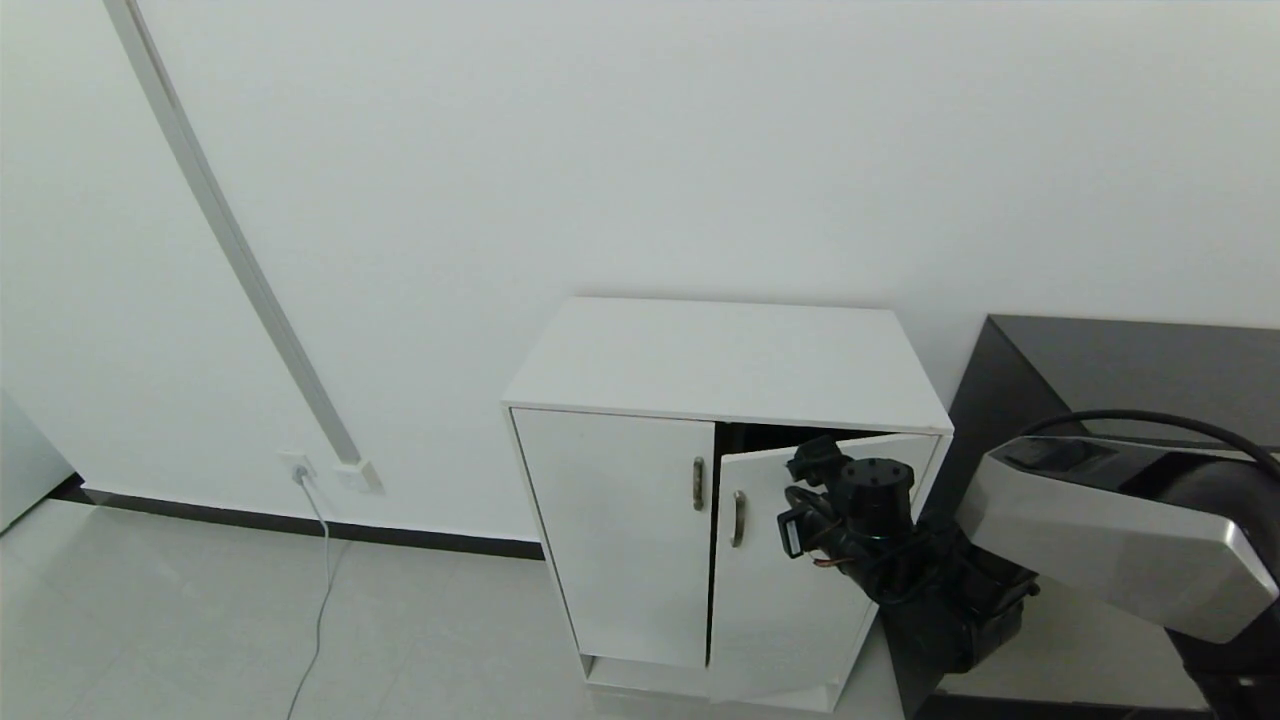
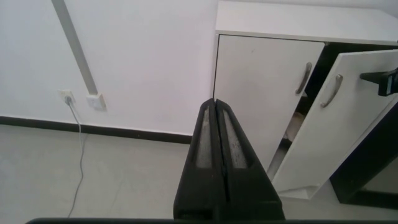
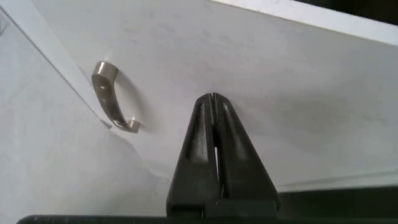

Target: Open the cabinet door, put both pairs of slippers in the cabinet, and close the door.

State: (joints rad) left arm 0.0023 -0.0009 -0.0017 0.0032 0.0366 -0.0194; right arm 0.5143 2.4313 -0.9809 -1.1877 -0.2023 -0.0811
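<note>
Facing the ajar door (image 1: 775, 620), right end effector (image 3: 213, 97) sits closed.

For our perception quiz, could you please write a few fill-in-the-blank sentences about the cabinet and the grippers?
1. The cabinet has ____ doors.
2. The closed door is the ____ one.
3. The gripper at the ajar door is the robot's ____ one.
4. The left gripper has its fingers ____.
Missing words: two; left; right; shut.
</note>
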